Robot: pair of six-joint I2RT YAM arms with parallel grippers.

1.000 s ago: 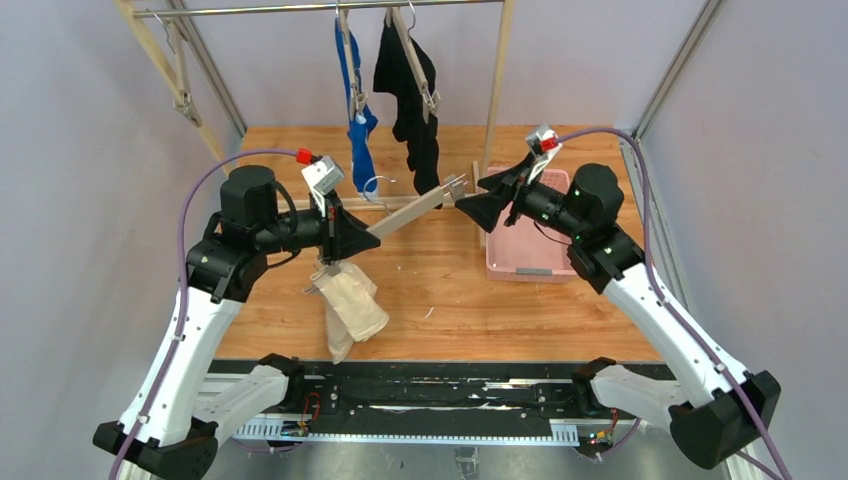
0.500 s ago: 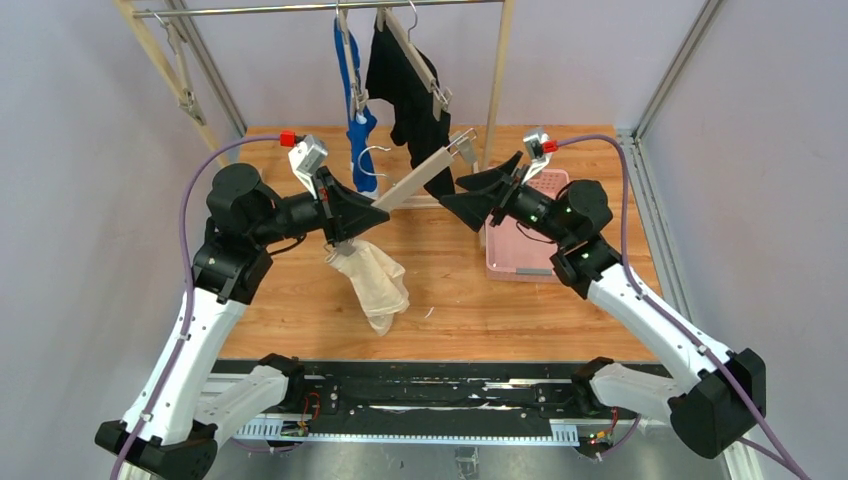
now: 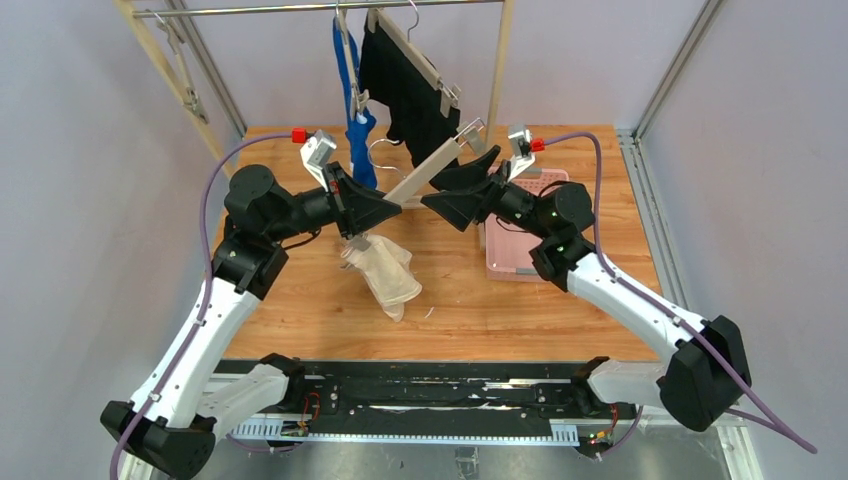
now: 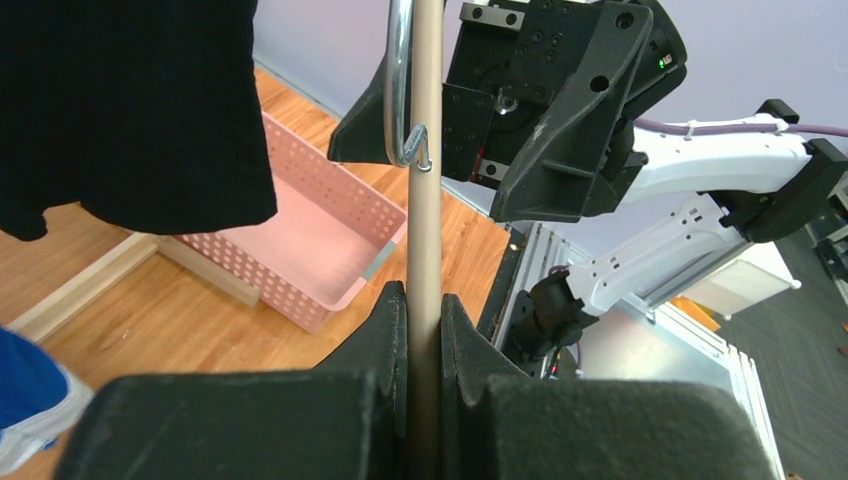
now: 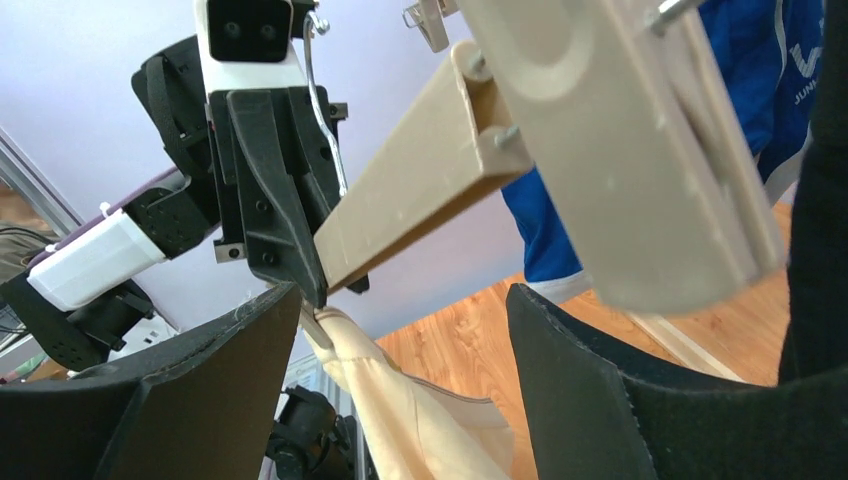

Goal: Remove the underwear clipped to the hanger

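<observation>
Between lilac walls [image 3: 60, 150], wooden tabletop [image 3: 480, 310]

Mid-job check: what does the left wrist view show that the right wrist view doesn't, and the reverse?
Only left wrist: the pink basket. Only right wrist: the cream underwear hanging under the left gripper. Both: the beige hanger bar clamped in that shut gripper, and part of the blue garment.
</observation>
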